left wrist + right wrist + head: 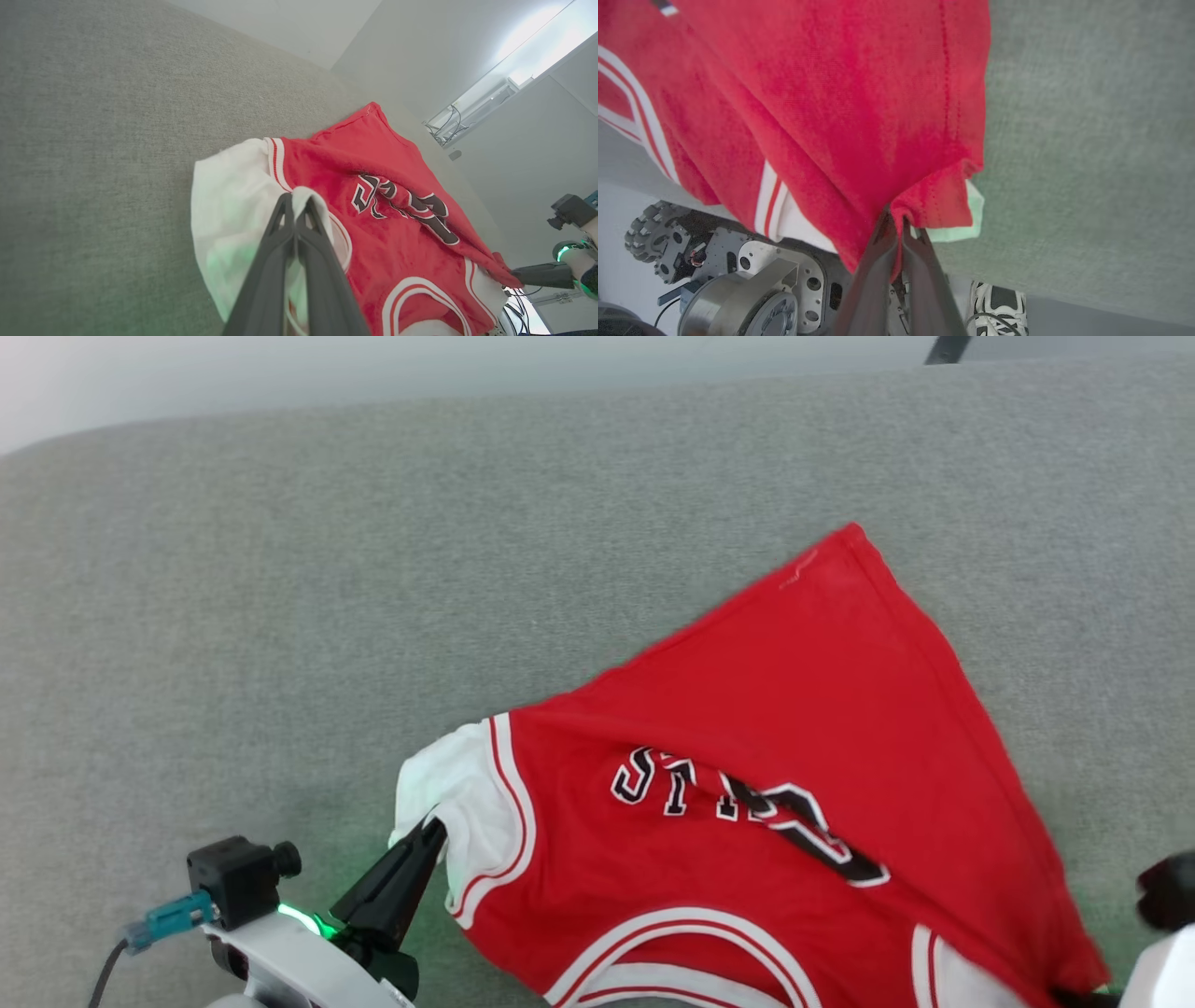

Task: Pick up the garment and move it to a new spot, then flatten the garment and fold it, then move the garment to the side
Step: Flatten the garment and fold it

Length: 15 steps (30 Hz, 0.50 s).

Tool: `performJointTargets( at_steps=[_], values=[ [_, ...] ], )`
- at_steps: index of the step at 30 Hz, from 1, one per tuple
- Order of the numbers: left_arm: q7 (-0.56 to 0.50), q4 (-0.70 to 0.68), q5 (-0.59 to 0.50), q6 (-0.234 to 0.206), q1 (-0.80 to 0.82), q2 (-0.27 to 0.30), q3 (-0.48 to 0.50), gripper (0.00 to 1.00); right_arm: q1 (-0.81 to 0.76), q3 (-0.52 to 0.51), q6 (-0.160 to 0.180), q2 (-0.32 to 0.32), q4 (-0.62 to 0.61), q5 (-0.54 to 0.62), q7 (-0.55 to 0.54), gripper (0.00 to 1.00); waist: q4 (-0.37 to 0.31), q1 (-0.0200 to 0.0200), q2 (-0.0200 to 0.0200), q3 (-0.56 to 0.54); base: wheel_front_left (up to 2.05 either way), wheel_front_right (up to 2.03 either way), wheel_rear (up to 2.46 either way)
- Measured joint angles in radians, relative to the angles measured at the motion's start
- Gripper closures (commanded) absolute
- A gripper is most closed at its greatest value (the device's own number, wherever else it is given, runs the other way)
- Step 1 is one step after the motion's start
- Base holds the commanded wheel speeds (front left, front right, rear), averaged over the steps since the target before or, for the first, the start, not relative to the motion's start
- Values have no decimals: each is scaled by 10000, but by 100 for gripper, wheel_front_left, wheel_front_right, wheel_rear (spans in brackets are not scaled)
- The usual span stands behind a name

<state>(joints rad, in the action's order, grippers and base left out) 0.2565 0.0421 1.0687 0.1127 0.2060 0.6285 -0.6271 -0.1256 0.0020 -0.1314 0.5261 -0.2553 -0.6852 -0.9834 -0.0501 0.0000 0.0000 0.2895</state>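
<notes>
The garment [784, 747] is a red shirt with white sleeves and dark lettering, spread on the grey surface [373, 569] with its collar toward the near edge. My left gripper [431, 829] is shut on the white sleeve [233, 205] at the garment's left side; in the left wrist view its fingers [299, 261] pinch the white cloth. My right gripper [894, 217] is shut on a bunched red corner of the garment [859, 102] at the near right. In the left wrist view the right gripper [516, 275] appears at the far right, gripping that same corner.
The grey fabric surface stretches wide to the left and back, ending at a pale far edge [280, 401]. Below the near edge, the right wrist view takes in my wheeled base [738, 280] and a person's shoe [1001, 303] on the floor.
</notes>
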Motion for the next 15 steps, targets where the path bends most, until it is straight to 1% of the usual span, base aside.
performJointTargets(
  at_steps=[3, 8, 11, 12, 13, 14, 15],
  values=[
    [-4, -21, -17, -31, 4, 6, 2, 100, -363, 163, 0, -299, -211, 140, -77, 100, -87, 0, 0, 63, 0, 0, 0],
    [-4, -15, -29, -33, 39, -2, -13, 100, -546, 522, 0, -518, -249, 362, -105, 100, -125, 0, 0, 141, 0, 0, 0],
    [-4, -2, -40, -31, 41, -29, -58, 100, -540, 523, 0, -587, -228, 500, 150, 100, -115, 0, 0, 148, 0, 0, 0],
    [-4, 2, -40, -31, 43, -46, -61, 100, -520, 460, 0, -614, -232, 621, 322, 70, -107, 0, 0, 147, 0, 0, 0],
    [-4, 15, -38, -29, 41, -67, -61, 100, -503, 372, 0, -658, -238, 690, 405, 50, -99, 0, 0, 140, 0, 0, 0],
    [-4, 19, -38, -29, 41, -82, -58, 100, -504, 332, 0, -635, -295, 715, 433, 9, -85, 0, 0, 129, 0, 0, 0],
    [-2, 21, -38, -27, 39, -98, -52, 100, -500, 230, 0, -635, -422, 715, 525, 0, -70, 0, 0, 120, 0, 0, 0]
  ],
)
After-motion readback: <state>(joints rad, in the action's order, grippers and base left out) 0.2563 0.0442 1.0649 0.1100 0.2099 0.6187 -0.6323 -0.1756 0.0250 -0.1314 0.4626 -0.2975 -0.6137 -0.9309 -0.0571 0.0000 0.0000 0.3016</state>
